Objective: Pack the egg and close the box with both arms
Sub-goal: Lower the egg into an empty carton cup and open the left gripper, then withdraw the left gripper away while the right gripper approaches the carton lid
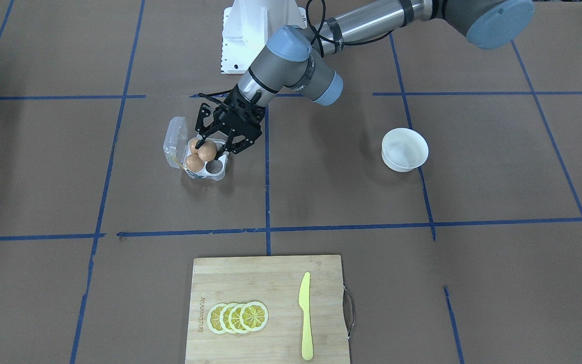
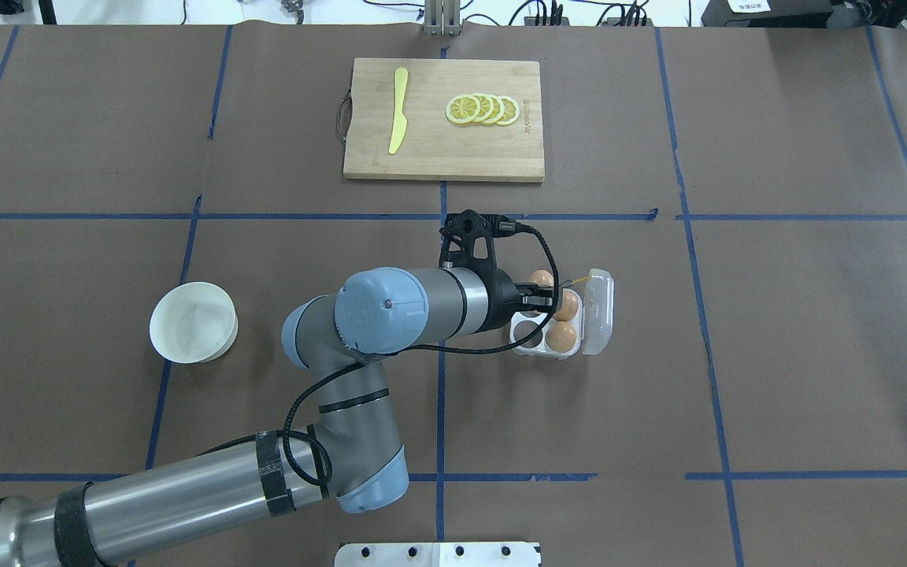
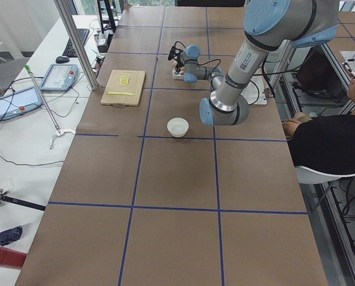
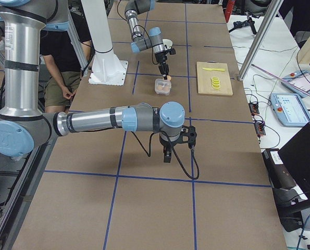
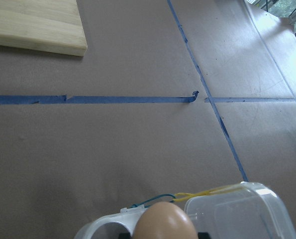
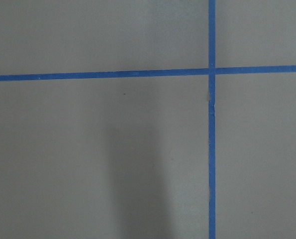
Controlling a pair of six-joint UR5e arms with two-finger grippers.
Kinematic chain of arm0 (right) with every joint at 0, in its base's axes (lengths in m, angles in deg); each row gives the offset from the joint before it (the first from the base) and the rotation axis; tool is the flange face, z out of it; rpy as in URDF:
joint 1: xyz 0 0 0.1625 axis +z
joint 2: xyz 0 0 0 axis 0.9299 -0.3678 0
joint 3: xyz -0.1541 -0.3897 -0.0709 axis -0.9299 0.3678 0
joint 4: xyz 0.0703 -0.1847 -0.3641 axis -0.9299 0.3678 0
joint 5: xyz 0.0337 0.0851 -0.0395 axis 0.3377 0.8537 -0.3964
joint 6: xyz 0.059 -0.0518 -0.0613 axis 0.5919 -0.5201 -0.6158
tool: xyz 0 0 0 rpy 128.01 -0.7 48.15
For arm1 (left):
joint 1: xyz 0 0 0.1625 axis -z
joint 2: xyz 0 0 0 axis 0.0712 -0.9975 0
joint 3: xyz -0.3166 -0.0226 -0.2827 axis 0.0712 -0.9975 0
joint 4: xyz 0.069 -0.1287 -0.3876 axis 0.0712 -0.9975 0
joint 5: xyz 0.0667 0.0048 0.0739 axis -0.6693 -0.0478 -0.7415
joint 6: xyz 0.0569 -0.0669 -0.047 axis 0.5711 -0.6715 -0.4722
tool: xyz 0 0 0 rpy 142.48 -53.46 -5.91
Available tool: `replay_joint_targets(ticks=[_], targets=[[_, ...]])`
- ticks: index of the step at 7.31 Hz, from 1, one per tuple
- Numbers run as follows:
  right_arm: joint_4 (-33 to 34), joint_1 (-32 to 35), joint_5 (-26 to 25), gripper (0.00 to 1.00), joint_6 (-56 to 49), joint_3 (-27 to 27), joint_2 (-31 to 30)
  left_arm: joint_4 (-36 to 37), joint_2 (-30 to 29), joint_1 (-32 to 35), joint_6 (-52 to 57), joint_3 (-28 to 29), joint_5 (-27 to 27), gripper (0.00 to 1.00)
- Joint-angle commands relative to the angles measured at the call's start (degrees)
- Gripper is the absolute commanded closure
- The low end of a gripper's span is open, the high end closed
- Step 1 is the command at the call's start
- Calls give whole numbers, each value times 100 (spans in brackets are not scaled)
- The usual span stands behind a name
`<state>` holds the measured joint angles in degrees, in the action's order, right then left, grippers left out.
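Brown paper crossed by blue tape lines [image 1: 351, 227] covers the table [image 1: 473, 283] in front of you.

Front-facing view: the left arm [image 1: 291, 65] reaches down from the far right. The left gripper [image 1: 210, 150] pinches the egg [image 1: 208, 150] between its black fingers, just above the box [image 1: 220, 173]. The clear lid [image 1: 175, 139] stands open on the box's left side. 2 other eggs [image 1: 194, 163] sit in the cells beside the lid, and the near right cell shows empty. A white bowl [image 1: 404, 149] stands well apart to the right. Nearest you, a wooden cutting board [image 1: 271, 283] carries 4 overlapping lemon slices [image 1: 238, 317] and a yellow knife [image 1: 305, 316].

Overhead view: the left arm enters from the near left. The held egg shows at the box's far left corner, and the lid is open on the right.

Left side view: box and gripper look small and far. A seated person [image 3: 329, 137] is at the right edge.

Right side view: the left gripper slants down over the box, with the egg at its tip. The right arm [image 4: 102, 119] stretches across the near table. The right gripper [image 4: 166, 154] hangs well above the paper, well apart from the box, and you cannot tell whether its fingers are spread or pressed together.

Left wrist view: the egg fills the bottom centre, with the lid to its right and a yellow string [image 5: 212, 190] just beyond.

Right wrist view: only paper and 2 crossing tape lines.
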<state>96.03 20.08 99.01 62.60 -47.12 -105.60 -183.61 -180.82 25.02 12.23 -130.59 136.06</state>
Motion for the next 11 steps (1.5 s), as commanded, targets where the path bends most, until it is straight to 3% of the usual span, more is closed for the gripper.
replay_joint_targets(ticks=[1, 2, 4, 5, 7, 9, 10, 11], targets=[[0, 0, 46, 0, -1, -5, 2, 18, 8, -2, 7, 7, -2, 35], [0, 0, 46, 0, -1, -14, 2, 44, 17, 16, -28, -2, -19, 1], [0, 0, 46, 0, 8, -40, 28, 262, 8, 217, -46, -89, 102, 0], [-9, 0, 46, 0, 147, -67, 89, 1134, 52, 453, -11, -473, 513, 0], [-52, -252, 19, 0, 995, -512, 124, 2438, 725, 840, 51, -1692, 1077, 0], [-1293, -980, -42, 0, 2653, -629, 116, 4202, 1298, 1043, 776, -3010, 1167, 0], [-2327, -1558, -199, 1, 3933, -621, 116, 4506, 1474, 1462, 833, -3426, 1185, 0], [-3121, -2217, -488, 15, 5033, -621, 81, 4692, 1624, 1945, 973, -3673, 1254, 0]])
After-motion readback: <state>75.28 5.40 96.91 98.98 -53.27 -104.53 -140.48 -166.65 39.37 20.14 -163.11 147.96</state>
